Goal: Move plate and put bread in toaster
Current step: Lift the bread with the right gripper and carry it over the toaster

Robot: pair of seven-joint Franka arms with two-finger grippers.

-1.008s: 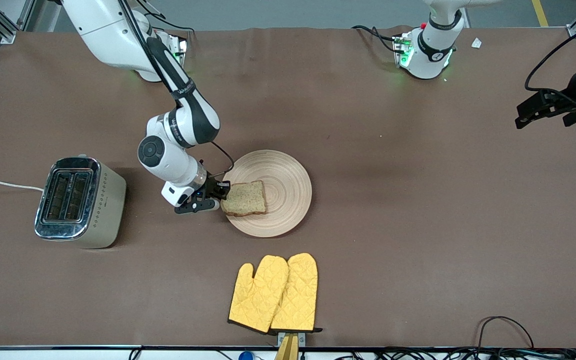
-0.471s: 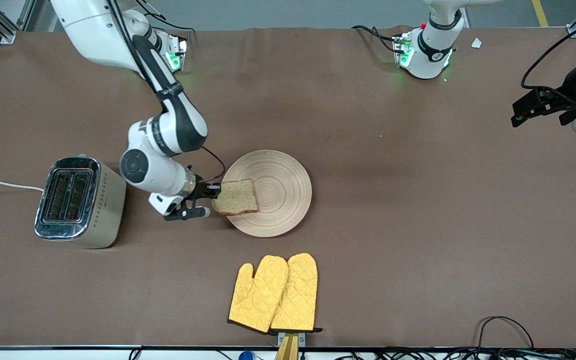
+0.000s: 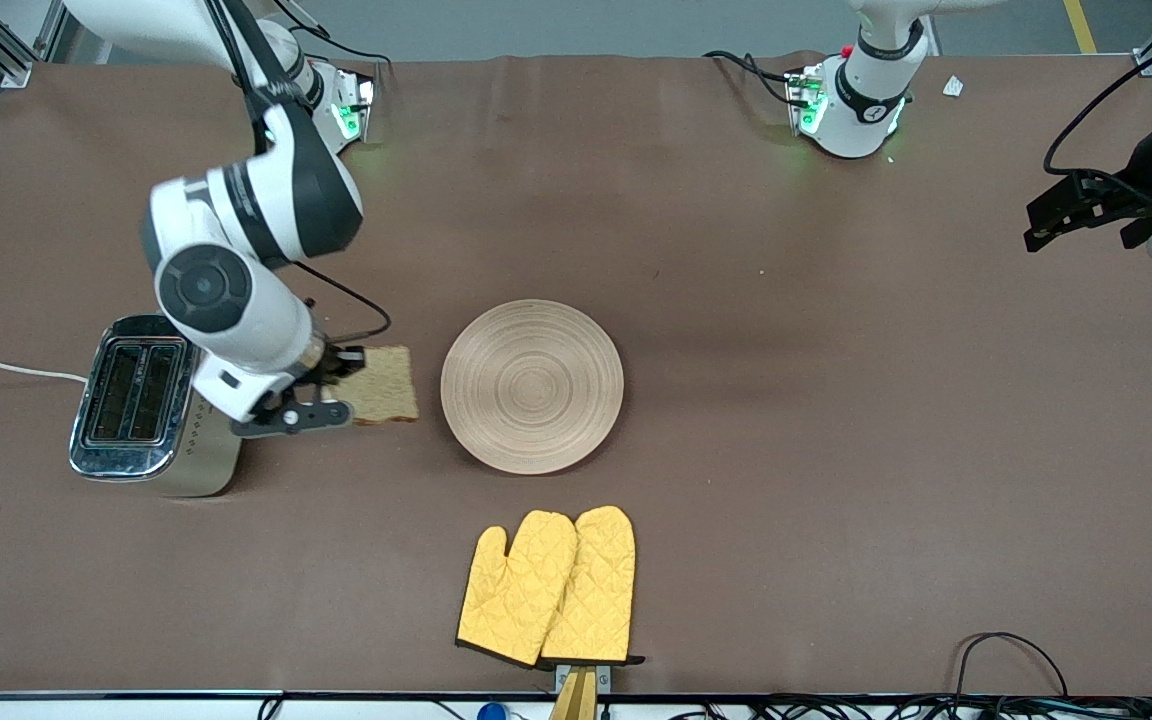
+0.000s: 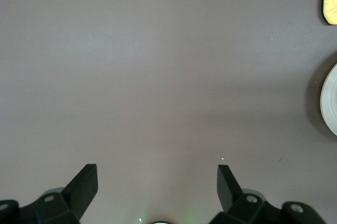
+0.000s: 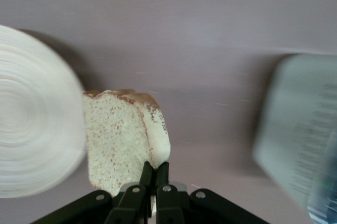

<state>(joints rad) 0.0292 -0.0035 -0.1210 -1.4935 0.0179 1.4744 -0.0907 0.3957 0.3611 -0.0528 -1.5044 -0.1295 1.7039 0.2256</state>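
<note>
Hanging from the right gripper point(image 3: 334, 385), whose jaws pinch its edge, the bread point(image 3: 382, 398) is airborne between the toaster point(image 3: 154, 404) and the plate point(image 3: 532, 386), at the plate's nine o'clock. Dropping it into a slot remains. A second ago it lay on the plate. Idle, the left gripper point(image 3: 1078, 212) hovers with jaws spread over the counter point(image 3: 836, 450).
</note>
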